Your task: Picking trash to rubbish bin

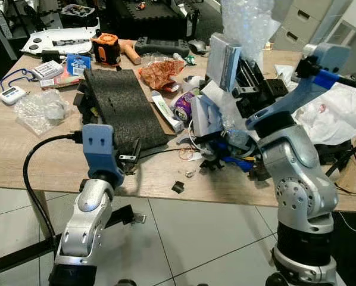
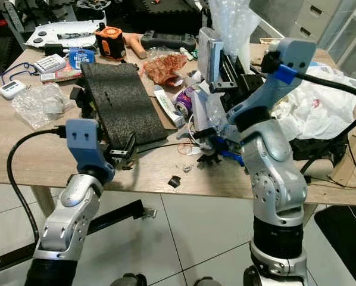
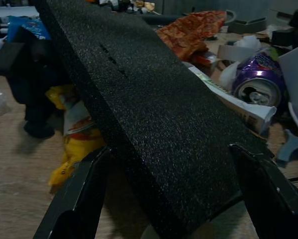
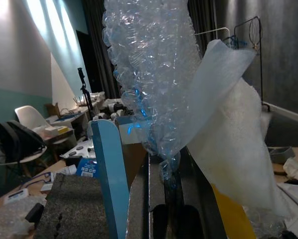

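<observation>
A long black foam slab (image 1: 121,107) lies tilted on the cluttered wooden table (image 1: 23,161), resting on other litter. My left gripper (image 1: 128,158) is at its near end, open, with one finger (image 3: 76,196) on each side of the black foam slab (image 3: 159,119). My right gripper (image 1: 244,74) is raised above the table's middle, shut on a bundle of trash. That bundle is clear bubble wrap (image 4: 154,74), a white foam sheet (image 4: 228,139) and a blue-edged flat card (image 4: 109,169). The bubble wrap (image 1: 247,24) stands up above the fingers.
Trash on the table: a purple can (image 1: 184,106), an orange crumpled wrapper (image 1: 160,71), a long white box (image 1: 166,112), a clear plastic bag (image 1: 41,110), a white bag (image 1: 336,116), a yellow packet (image 3: 74,134) under the foam. An orange tape measure (image 1: 106,47) stands behind. White tiled floor (image 1: 196,238) lies below the table edge.
</observation>
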